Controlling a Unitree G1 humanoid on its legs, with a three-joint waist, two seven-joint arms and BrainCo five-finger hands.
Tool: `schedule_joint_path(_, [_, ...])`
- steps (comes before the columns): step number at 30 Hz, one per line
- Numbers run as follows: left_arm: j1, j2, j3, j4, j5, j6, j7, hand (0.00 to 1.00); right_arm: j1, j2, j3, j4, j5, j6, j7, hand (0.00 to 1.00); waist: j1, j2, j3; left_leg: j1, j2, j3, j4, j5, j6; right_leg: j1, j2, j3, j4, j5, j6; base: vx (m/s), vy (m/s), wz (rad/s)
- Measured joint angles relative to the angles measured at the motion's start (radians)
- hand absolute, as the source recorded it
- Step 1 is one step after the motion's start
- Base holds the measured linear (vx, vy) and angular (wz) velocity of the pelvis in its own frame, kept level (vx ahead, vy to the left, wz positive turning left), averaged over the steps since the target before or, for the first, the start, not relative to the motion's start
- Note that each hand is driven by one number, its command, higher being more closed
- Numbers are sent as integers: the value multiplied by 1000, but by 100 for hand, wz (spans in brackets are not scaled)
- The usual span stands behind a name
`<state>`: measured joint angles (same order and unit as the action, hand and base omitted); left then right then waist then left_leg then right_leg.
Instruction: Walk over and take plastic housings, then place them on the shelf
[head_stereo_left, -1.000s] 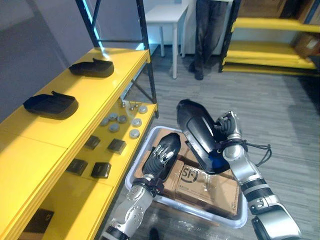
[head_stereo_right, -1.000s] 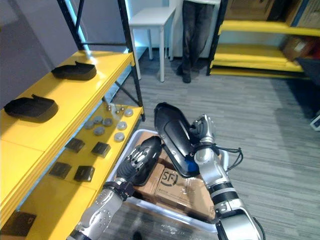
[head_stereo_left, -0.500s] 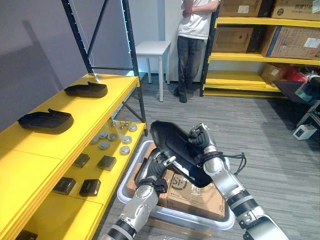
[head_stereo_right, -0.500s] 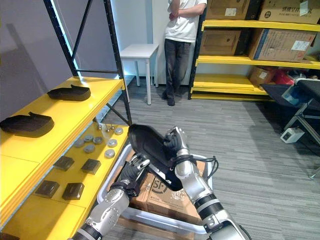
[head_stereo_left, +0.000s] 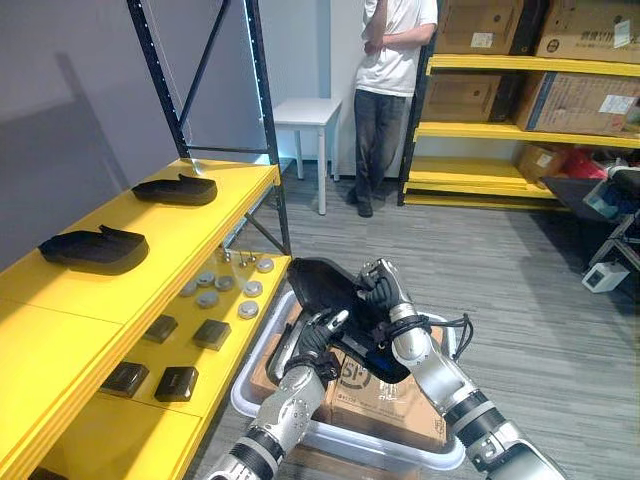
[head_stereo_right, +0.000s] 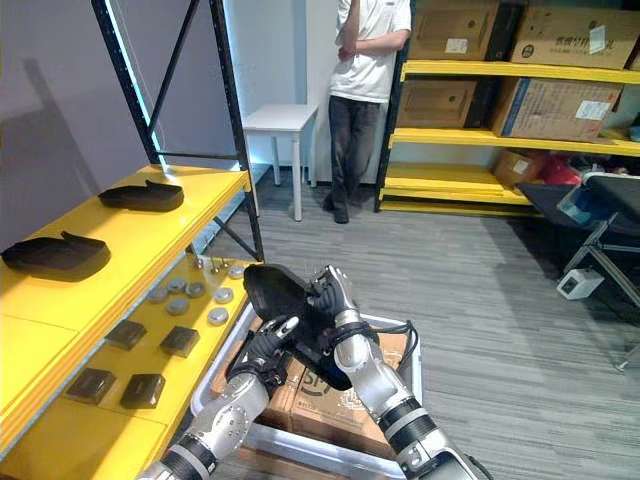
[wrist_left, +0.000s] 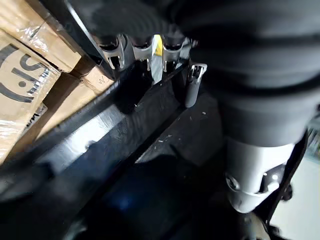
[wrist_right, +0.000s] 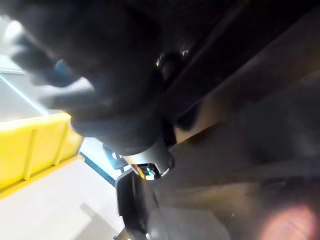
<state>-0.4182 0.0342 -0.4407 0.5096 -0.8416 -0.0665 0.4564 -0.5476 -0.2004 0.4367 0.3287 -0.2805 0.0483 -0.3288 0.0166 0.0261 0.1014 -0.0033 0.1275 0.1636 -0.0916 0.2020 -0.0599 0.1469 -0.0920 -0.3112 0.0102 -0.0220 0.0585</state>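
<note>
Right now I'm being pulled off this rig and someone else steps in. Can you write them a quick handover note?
Right hand: shut on the held housing, fingers curled over its upper edge.
Left hand: open against the same housing at its lower edge.
Where: the held housing is up over the bin of cardboard boxes, beside the yellow shelf.
Done: two housings lie on the shelf's top level.
Left: carry this one to the top level and set it down.
Note: a person stands at the back by the white table.
</note>
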Motion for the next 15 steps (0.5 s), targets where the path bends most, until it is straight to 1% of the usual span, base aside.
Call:
schedule_joint_path(1, [-14, -15, 18, 32, 0, -33, 35, 100, 0, 11, 14, -1, 1, 0, 2, 100, -1, 0, 0, 0, 6, 1, 0, 0, -1, -2, 5, 2, 0, 3, -4, -46, -28, -6])
schedule_joint_path(2, [-15, -18, 24, 35, -1, -38, 42, 100, 0, 13, 19, -1, 2, 0, 2, 100, -1, 0, -1, 0, 7, 2, 0, -1, -1, -2, 6, 2, -1, 3, -4, -40, -29, -7])
schedule_joint_path(3, [-20, -24, 40, 58, -4, -59, 60, 100, 1, 25, 29, -3, 8, 0, 1, 100, -1, -1, -2, 0, 11, 2, 0, -3, -5, -3, 10, 3, -2, 5, -6, -29, -28, -4])
schedule_joint_path(4, [-21, -25, 44, 72, -20, -79, 64, 100, 1, 32, 38, -3, 18, 1, -2, 100, -1, -2, -4, 0, 13, 3, 0, -3, -7, -3, 12, 3, -2, 5, -7, 0, 0, 0])
schedule_joint_path(5, [-21, -25, 48, 75, -41, -88, 62, 100, 2, 34, 38, -3, 22, 1, -2, 100, -1, -3, -4, 0, 14, 3, 0, -3, -7, -3, 13, 3, -3, 6, -7, 0, 0, 0])
schedule_joint_path(6, [-21, -28, 63, 80, -91, -110, 48, 100, 3, 37, 38, -3, 27, 1, -2, 100, 1, -4, -5, -1, 14, 3, 0, -3, -8, -3, 14, 3, -4, 6, -8, 0, 0, 0])
schedule_joint_path(7, [-21, -28, 67, 82, -115, -124, 39, 100, 4, 41, 37, -4, 32, 1, -3, 100, 1, -5, -5, -1, 14, 3, 0, -3, -8, -3, 14, 3, -4, 6, -8, 0, 0, 0])
schedule_joint_path(8, [-21, -28, 79, 93, -146, -156, 12, 100, 8, 46, 36, -8, 40, 1, -6, 100, 0, -7, -6, -1, 13, 4, 0, -2, -7, -3, 13, 2, -5, 6, -8, 0, 0, 0])
schedule_joint_path(9, [-20, -28, 92, 99, -164, -177, -20, 100, 14, 48, 34, -14, 40, 1, -8, 100, 0, -9, -8, -1, 12, 4, 0, 0, -4, -3, 12, 2, -5, 6, -7, 0, 0, 0])
schedule_joint_path(12, [-20, -23, 98, 99, -170, -195, -71, 100, 38, 49, 30, -55, 42, 0, -20, 100, 0, -16, -12, -2, 10, 3, 0, 1, -5, -2, 10, 2, -7, 6, -7, 0, 0, 0])
schedule_joint_path(13, [-20, -23, 98, 99, -173, -196, -77, 100, 38, 48, 27, -57, 42, 0, -21, 100, 0, -16, -12, -2, 10, 3, 0, 2, -5, -2, 10, 2, -8, 6, -7, 0, 0, 0])
schedule_joint_path(15, [-19, -22, 98, 99, -204, -199, -115, 100, 52, 48, 16, -74, 41, -1, -25, 100, 0, -17, -12, 0, 10, 1, 0, 3, -7, 5, 11, 0, -14, 6, -7, 5, -5, 4])
